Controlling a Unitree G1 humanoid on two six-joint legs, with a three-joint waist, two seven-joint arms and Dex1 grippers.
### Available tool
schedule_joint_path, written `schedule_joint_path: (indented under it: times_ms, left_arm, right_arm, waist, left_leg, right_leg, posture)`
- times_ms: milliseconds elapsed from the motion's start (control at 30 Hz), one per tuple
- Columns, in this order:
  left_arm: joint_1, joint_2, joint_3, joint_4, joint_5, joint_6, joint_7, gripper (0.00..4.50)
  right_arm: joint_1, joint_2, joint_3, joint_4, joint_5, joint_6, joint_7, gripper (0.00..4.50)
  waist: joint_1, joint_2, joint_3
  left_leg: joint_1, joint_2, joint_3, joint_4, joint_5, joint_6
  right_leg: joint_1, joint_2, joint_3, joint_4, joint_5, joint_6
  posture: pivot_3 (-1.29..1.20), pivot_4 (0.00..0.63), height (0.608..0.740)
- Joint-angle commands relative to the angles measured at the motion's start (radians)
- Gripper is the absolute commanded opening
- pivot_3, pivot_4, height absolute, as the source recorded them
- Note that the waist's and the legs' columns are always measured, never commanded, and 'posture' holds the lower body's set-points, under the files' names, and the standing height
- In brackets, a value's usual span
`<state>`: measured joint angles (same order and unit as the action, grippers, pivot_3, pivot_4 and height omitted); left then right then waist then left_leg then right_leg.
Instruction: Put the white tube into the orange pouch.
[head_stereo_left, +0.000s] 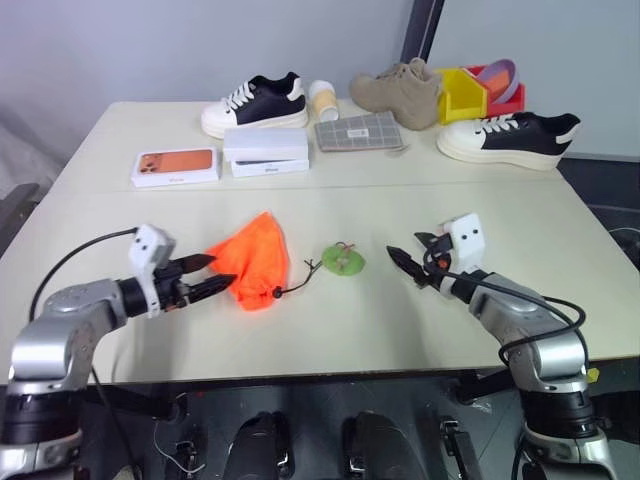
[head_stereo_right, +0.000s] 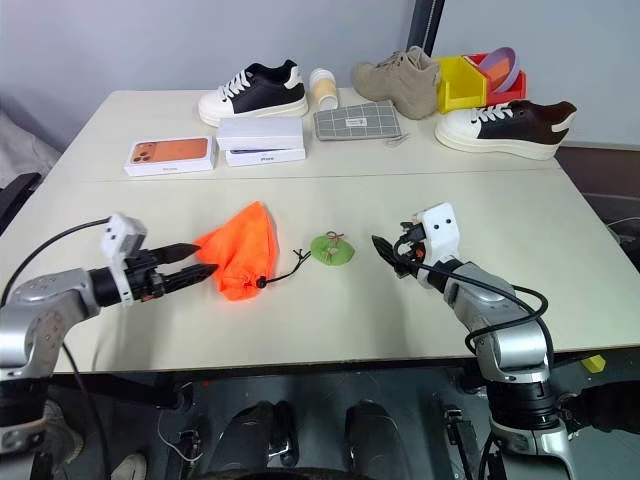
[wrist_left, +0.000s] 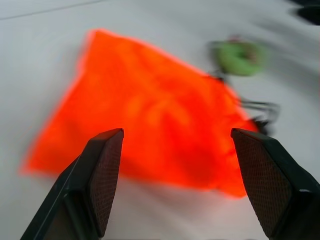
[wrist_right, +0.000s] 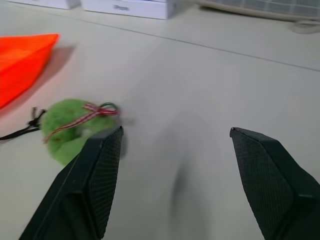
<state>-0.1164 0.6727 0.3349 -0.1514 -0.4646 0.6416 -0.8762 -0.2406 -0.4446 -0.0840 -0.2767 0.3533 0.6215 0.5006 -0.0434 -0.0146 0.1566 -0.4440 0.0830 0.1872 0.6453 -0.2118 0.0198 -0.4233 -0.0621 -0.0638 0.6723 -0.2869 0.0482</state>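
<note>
Lying flat: orange pouch (head_stereo_left: 254, 259) | both end effectors apparently empty, spread

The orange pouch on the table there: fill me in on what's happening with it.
The orange pouch lies flat on the table, with nothing gripping it. The left end effector is open, right beside the pouch's edge and pointed at it. The right end effector is open too and empty, off to the other side past a small green disc. The pouch's dark cord trails toward that disc. I can't spot a white tube, so whether it's already inside isn't clear.
</note>
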Motion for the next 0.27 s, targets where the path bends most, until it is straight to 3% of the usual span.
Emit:
schedule_joint_path:
  times_ms: [33,267]
  left_arm:
    - [0.055,-0.021,0.058,-0.03,0.006,-0.071,0.055,3.65]
    - [0.148,-0.052,0.054,-0.057,-0.003,-0.126,0.094,3.65]
  right_arm:
    - [0.014,-0.016,0.007,-0.016,0.017,-0.052,0.059,3.53]
    - [0.04,-0.036,0.024,-0.008,0.032,-0.081,0.149,3.53]
  waist:
    - [0.003,0.0,0.0]
    - [0.002,0.0,0.0]
  left_leg:
    - [0.0,0.0,0.0,0.0,0.0,0.0]
    - [0.0,0.0,0.0,0.0,-0.002,-0.002]
  right_leg:
    - [0.0,0.0,0.0,0.0,0.0,0.0]
    - [0.0,-0.001,0.0,-0.001,-0.002,-0.004]
  posture:
    - [0.0,0.15,0.74]
    - [0.0,0.15,0.74]
